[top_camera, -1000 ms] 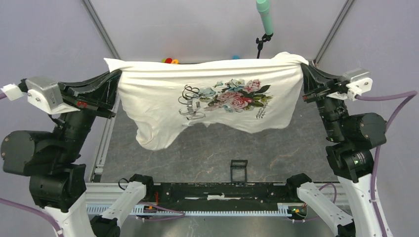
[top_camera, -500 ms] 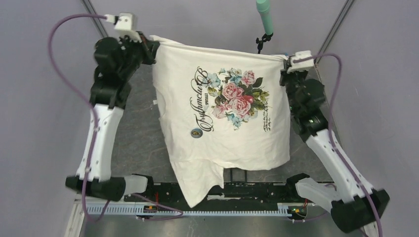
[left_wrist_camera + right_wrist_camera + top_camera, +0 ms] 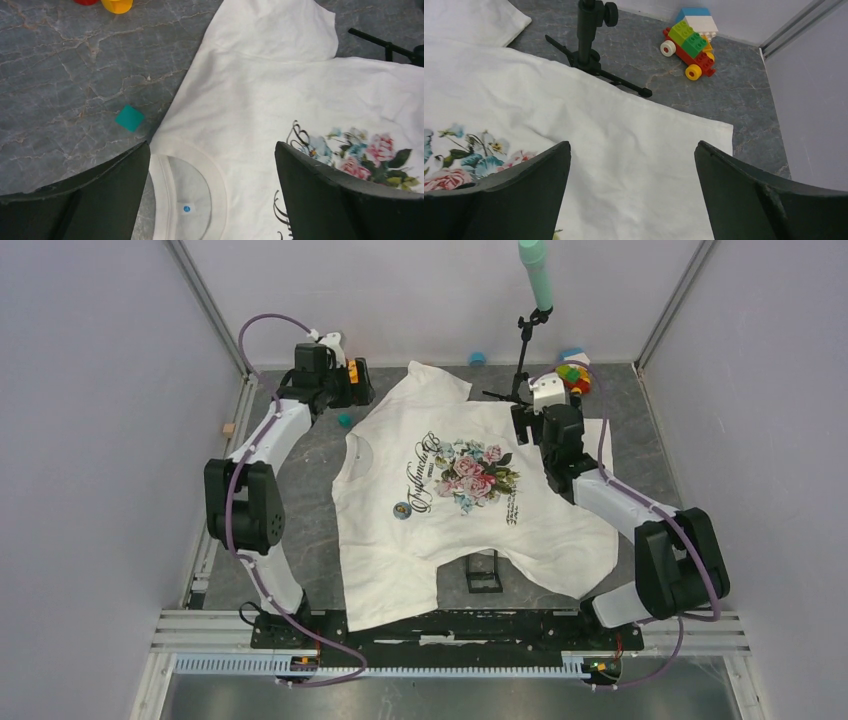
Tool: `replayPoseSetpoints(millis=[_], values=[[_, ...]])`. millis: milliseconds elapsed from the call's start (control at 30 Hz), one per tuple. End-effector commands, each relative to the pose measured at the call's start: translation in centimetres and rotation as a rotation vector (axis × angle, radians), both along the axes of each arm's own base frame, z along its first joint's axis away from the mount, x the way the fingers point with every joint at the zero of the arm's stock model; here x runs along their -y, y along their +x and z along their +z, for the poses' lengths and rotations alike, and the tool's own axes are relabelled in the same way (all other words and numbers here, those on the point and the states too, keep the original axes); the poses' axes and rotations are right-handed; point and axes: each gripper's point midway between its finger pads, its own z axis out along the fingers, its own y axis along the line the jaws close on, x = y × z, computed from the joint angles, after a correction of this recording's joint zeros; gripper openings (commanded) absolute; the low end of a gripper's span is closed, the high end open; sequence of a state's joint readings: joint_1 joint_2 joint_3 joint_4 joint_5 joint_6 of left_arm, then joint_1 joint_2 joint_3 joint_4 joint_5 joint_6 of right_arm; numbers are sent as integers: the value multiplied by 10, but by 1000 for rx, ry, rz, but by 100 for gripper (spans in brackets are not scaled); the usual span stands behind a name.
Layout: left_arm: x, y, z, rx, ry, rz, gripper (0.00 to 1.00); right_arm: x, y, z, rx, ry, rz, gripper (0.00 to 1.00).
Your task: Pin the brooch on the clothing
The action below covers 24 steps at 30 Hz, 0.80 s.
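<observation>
Since half a second ago the T-shirt has come out of both my pincers, where it hung stretched between them, and it now lies spread flat on the table. From above, the shirt fills the middle of the frame, print up. A black frame holder shows at the notch in its lower edge. The brooch sits on the cloth just left of centre, at the lower end of the black script; whether it is pinned through I cannot tell. My left pincer hovers at the upper left by the collar. My right pincer is at the upper right over the shirt's body, beside a black stand. In the left wrist view my fingers stand wide apart, with nothing between them but the collar below. A teal cube lies on the stone left of centre, just beside the shirt's edge. In the right wrist view my fingers are likewise spread and hold nothing. White cloth lies beneath them, and a toy car of bricks sits in the upper right.
</observation>
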<state>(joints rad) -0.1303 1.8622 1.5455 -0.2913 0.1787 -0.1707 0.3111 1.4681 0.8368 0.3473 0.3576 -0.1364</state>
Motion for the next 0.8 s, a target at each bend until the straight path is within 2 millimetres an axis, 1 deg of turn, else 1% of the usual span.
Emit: replayPoseSetpoints(millis=[0, 133, 233, 300, 367, 467, 533, 600, 700, 767], values=[[6, -16, 79, 197, -119, 13, 100, -4, -4, 32, 74, 48, 29, 98], [-5, -42, 69, 164, -158, 99, 100, -5, -17, 28, 11, 80, 55, 98], [-18, -62, 67, 149, -176, 163, 100, -1, -26, 32, -18, 104, 54, 98], [-29, -75, 71, 142, -192, 208, 100, 5, -32, 38, -25, 112, 32, 98], [-37, -88, 79, 148, -202, 241, 100, 12, -39, 46, -26, 114, 2, 98], [-50, -110, 101, 185, -171, 275, 100, 22, -50, 64, 6, 115, -37, 98], [-57, -126, 121, 229, -138, 287, 100, 33, -60, 82, 53, 116, -76, 98], [-64, -145, 146, 295, -109, 287, 100, 43, -72, 97, 86, 106, -112, 98], [-80, -171, 176, 399, -47, 320, 100, 56, -90, 125, 177, 96, -144, 98], [-89, -190, 191, 461, -19, 347, 100, 61, -101, 130, 210, 90, -143, 98]])
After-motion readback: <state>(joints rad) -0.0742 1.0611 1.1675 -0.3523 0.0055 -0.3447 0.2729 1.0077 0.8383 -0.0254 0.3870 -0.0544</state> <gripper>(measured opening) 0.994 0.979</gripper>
